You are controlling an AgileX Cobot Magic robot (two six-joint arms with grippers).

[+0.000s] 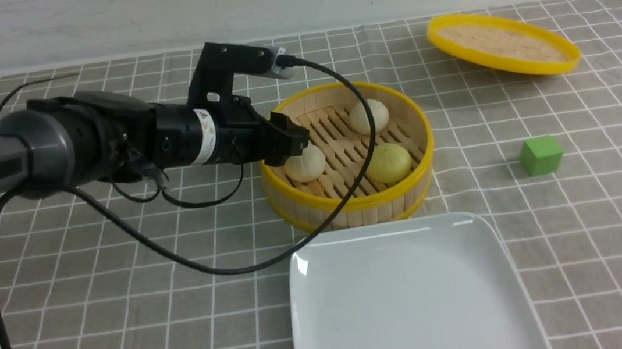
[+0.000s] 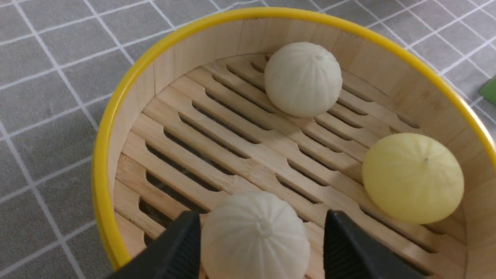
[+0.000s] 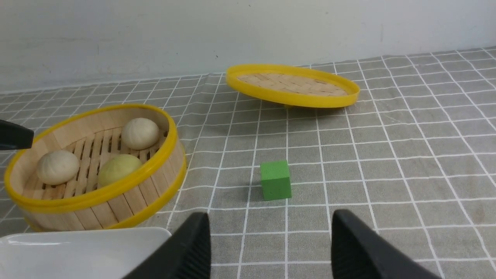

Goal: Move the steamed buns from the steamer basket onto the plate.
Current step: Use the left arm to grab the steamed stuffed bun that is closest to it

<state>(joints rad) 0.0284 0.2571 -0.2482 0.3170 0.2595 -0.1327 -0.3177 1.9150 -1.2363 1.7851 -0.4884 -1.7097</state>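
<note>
The steamer basket stands mid-table with three steamed buns in it: a white one at its left side, a white one at the back and a pale yellow one at the right. My left gripper reaches over the basket's left rim. In the left wrist view it is open, its two black fingers on either side of the left white bun, with a gap on one side. The white plate lies bare in front of the basket. My right gripper is open over the cloth, holding nothing.
A green cube sits right of the basket. The flat yellow-rimmed lid lies tilted at the back right. The left arm's black cable loops over the basket's front and down to the cloth beside the plate's corner.
</note>
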